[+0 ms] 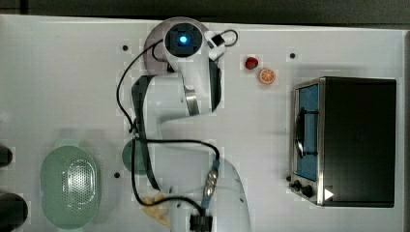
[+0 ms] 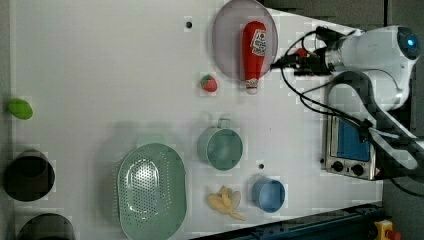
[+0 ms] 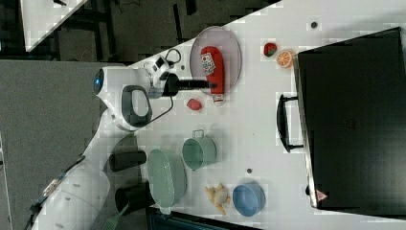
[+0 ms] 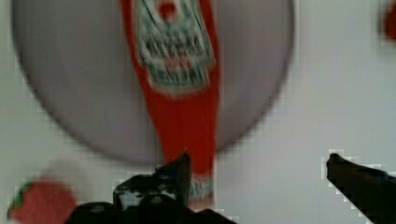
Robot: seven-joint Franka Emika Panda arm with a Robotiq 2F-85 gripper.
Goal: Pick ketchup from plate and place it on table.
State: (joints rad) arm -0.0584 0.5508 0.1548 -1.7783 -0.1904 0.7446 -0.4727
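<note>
The ketchup (image 2: 253, 47), a slim red bottle with a white label, lies on the pale lilac-grey plate (image 2: 227, 40) on the white table (image 2: 100, 75). Its capped end sticks out past the plate's rim. In the right view the ketchup (image 3: 213, 67) lies across the plate (image 3: 230, 45), with the dark gripper (image 3: 208, 84) close beside its neck. In the wrist view my gripper (image 4: 257, 163) is open. One of its fingers (image 4: 180, 170) overlaps the neck of the ketchup (image 4: 182, 107). The other finger (image 4: 357, 179) is over bare table. Nothing is between them.
A strawberry (image 2: 209, 83) lies next to the plate. A green cup (image 2: 220, 147), green perforated bowl (image 2: 150, 190), blue dish (image 2: 268, 195) and banana (image 2: 225, 201) sit lower in the left view. A toaster oven (image 1: 348, 140), an orange slice (image 1: 267, 76) and another strawberry (image 1: 251, 63) are at the top view's right.
</note>
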